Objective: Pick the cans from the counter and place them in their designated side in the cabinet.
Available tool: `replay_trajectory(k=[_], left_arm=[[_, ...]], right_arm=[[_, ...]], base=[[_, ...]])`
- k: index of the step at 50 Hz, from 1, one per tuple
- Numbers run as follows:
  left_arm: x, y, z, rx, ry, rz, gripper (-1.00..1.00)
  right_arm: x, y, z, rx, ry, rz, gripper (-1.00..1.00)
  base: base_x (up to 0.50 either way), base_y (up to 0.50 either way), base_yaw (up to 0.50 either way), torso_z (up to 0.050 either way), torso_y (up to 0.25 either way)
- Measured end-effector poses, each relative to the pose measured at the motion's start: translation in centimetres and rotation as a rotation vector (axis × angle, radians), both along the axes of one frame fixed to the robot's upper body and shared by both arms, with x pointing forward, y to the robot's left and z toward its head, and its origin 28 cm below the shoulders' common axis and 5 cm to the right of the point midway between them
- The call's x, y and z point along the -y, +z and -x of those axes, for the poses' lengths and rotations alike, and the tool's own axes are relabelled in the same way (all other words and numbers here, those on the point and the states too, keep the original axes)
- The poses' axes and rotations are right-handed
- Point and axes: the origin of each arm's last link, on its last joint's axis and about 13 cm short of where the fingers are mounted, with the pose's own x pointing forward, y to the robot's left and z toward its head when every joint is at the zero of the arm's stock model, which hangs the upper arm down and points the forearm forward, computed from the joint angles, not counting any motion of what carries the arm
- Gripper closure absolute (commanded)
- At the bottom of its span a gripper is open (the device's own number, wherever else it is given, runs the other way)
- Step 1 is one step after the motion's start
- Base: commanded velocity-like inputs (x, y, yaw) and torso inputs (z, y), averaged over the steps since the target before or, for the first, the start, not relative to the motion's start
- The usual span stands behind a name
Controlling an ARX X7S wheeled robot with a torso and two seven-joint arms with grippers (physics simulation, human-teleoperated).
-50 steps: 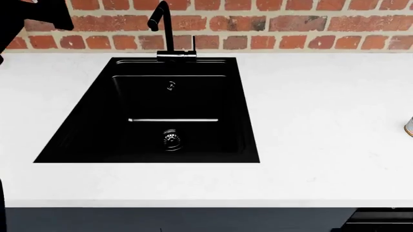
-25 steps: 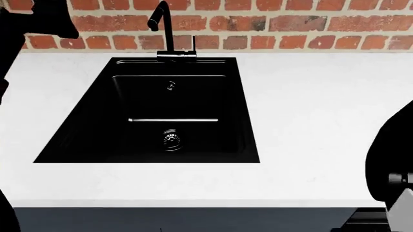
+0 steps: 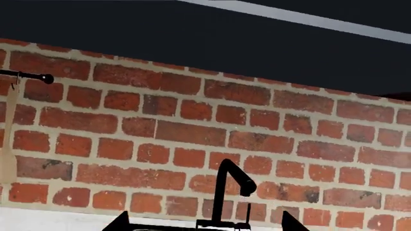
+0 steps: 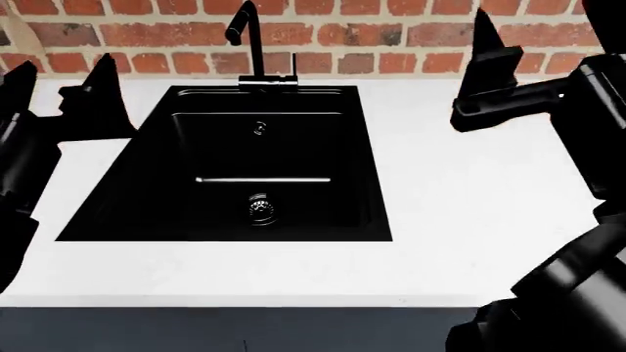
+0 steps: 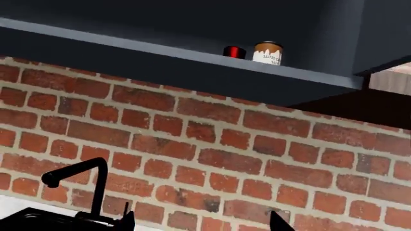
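We see both cans, the tall one and the red one, already standing in the cabinet, the counter bare of them, and both grippers, left and right, spread open and empty.

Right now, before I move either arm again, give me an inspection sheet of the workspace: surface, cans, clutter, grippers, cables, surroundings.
Surface: white counter with black sink and black tap; no cans seen on it.
Job's things: white and brown can and red can stand side by side on the cabinet shelf, apart.
Clutter: wooden spoon hanging from a wall rail.
Grippers: left gripper and right gripper raised over the counter, fingers spread, nothing between them.
Cables: nothing seen.
Surroundings: brick wall behind the sink, dark cabinet above.
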Motion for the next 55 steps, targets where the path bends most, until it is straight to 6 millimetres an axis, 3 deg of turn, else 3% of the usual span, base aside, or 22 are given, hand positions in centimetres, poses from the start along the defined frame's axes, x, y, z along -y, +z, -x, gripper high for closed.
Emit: replay_trajectory(k=[10, 20, 33, 55], left_arm=[[0.9, -2.7, 1.7, -0.084, -0.028, 0.038, -1.0], [1.5, -4.2, 2.6, -0.124, -0.032, 0.047, -1.0], [2.1, -5.2, 2.8, -0.131, -0.009, 0.034, -1.0], [2.4, -5.7, 3.2, -0.134, 0.006, 0.02, -1.0]], right_arm=[[-0.5, -5.9, -0.7, -0.083, 0.016, -0.095, -1.0], [-1.4, -9.2, 0.1, -0.108, 0.032, -0.175, -1.0], [-1.9, -11.1, 1.0, -0.136, 0.038, -0.269, -1.0], [-2.1, -12.4, 1.1, -0.161, 0.049, -0.328, -1.0]], base=[[-0.5, -0.02, 0.0, 0.0, 0.0], [-0.19, -0.49, 0.0, 0.0, 0.0], [-0.05, -0.5, 0.0, 0.0, 0.0], [0.0, -0.5, 0.0, 0.0, 0.0]])
